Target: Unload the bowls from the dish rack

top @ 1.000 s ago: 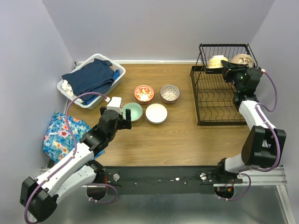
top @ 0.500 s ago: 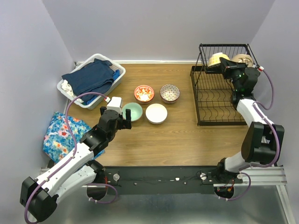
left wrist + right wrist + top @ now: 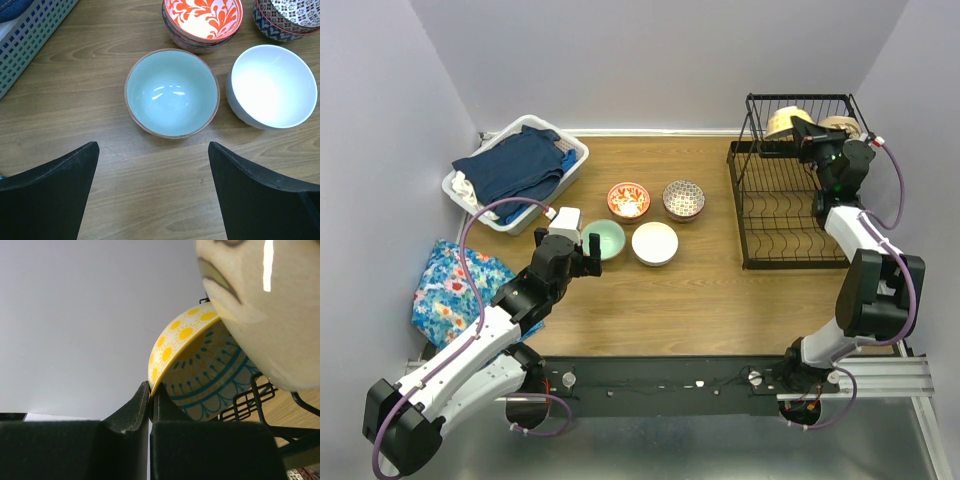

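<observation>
The black wire dish rack [image 3: 782, 205] stands at the far right. On its upper tier sit a cream-yellow bowl [image 3: 783, 121] and a beige bowl [image 3: 840, 124]. My right gripper [image 3: 802, 131] is shut on the rim of the cream-yellow bowl [image 3: 200, 365], with the beige bowl [image 3: 260, 310] close beside it. On the table stand a red-orange floral bowl [image 3: 628, 199], a dark patterned bowl [image 3: 683, 198], a mint green bowl [image 3: 604, 239] and a white bowl [image 3: 654, 243]. My left gripper [image 3: 152, 170] is open and empty, just near of the mint green bowl [image 3: 172, 93].
A white laundry basket [image 3: 483, 201] with dark blue clothes stands at the far left. A blue floral cloth [image 3: 455, 285] lies at the left table edge. Grey walls close in the table on three sides.
My right gripper has lifted the cream-yellow bowl slightly up and back on the rack's upper tier. The left arm has not moved.
</observation>
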{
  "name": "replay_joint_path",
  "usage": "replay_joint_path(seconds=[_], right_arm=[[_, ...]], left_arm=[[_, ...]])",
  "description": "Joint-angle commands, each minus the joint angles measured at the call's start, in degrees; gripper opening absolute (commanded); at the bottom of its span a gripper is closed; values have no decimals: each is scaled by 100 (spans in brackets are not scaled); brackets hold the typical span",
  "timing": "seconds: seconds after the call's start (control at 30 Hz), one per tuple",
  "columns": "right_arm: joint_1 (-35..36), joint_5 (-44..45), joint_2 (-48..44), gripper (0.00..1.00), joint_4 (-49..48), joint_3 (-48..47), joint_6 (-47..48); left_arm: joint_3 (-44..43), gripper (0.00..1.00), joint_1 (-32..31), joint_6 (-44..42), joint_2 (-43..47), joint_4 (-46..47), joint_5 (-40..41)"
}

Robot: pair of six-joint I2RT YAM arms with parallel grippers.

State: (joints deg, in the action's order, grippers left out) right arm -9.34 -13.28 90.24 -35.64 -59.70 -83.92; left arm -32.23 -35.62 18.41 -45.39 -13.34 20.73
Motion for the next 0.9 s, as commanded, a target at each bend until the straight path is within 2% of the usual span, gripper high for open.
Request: replay_joint_path(seconds=[0.0, 0.53, 0.87], right_arm=[[12, 97, 143, 1, -839, -331, 69], [12, -201, 258, 1, -1428, -613, -46], [12, -1017, -374, 1, -902, -692, 402]], left_arm=[[-99, 99, 28, -66, 65, 113, -52], [-91, 99, 28, -92, 30, 113, -16], [-99, 99, 28, -101, -14, 104, 10]])
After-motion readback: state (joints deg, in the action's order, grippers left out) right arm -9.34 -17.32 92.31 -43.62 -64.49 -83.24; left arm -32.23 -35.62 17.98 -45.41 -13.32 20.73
